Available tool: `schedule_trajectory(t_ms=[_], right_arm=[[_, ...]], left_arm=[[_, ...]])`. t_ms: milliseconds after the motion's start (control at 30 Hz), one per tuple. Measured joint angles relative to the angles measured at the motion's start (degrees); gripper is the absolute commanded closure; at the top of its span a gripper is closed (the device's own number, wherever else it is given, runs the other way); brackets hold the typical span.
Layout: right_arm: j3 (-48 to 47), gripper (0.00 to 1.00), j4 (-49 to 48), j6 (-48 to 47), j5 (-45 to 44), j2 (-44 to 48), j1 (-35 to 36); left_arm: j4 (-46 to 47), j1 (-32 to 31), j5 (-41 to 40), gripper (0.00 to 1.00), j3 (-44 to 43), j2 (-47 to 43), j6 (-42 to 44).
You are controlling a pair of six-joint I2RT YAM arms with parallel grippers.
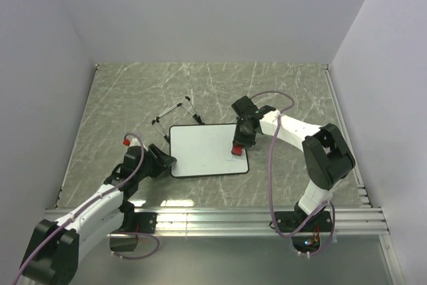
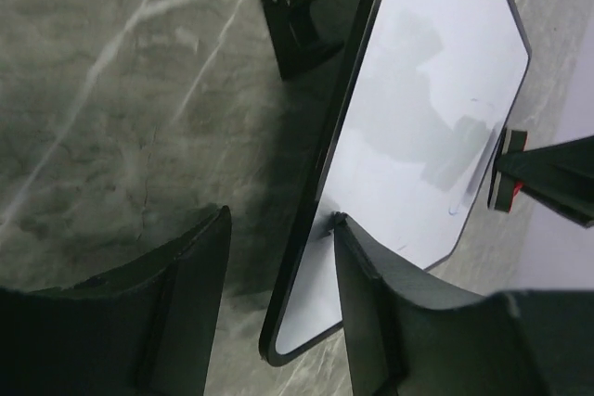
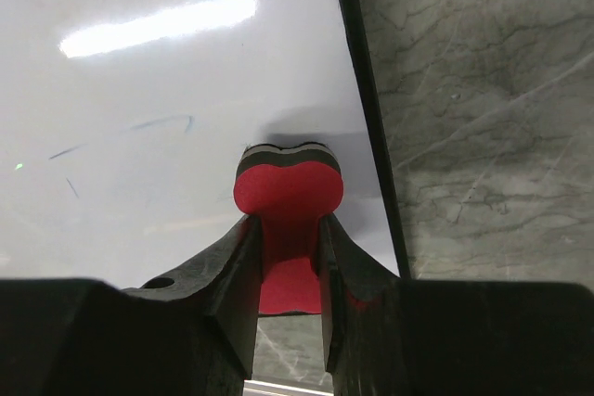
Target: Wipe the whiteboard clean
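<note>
The whiteboard [image 1: 203, 150] lies on the grey marble-patterned table [image 1: 127, 98], at the centre of the top view. My right gripper [image 3: 288, 234] pinches a red eraser [image 3: 288, 187], its dark face pressed on the board near its right edge, beside faint blue strokes [image 3: 139, 127]. My left gripper [image 2: 280, 229] is spread, with its fingers straddling the board's left edge.

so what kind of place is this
Probably a robot lab test cell: plain white walls box in a grey marble-patterned tabletop, two white robot arms mount on a ribbed metal rail, working on a flat black-framed whiteboard with a red bow-tie-shaped foam eraser.
</note>
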State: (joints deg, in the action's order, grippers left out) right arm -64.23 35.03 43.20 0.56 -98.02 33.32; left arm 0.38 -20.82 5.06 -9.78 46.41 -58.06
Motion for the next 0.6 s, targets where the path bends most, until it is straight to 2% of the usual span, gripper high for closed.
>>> schedule_trajectory(t_ms=[167, 300, 600], right_arm=[[-1.8, 1.0, 1.5, -0.9, -1.2, 0.0, -0.5], [-2.4, 1.0, 2.1, -1.1, -1.5, -0.2, -0.5], [-4.5, 1.0, 3.1, -1.1, -1.4, -3.1, -0.5]], left_arm=[[12.1, 0.0, 3.2, 0.47, 6.4, 0.7, -4.8], [20.7, 0.0, 4.7, 0.49, 7.2, 1.5, -7.1], [35.8, 1.2, 7.2, 0.73, 7.3, 9.9, -7.8]])
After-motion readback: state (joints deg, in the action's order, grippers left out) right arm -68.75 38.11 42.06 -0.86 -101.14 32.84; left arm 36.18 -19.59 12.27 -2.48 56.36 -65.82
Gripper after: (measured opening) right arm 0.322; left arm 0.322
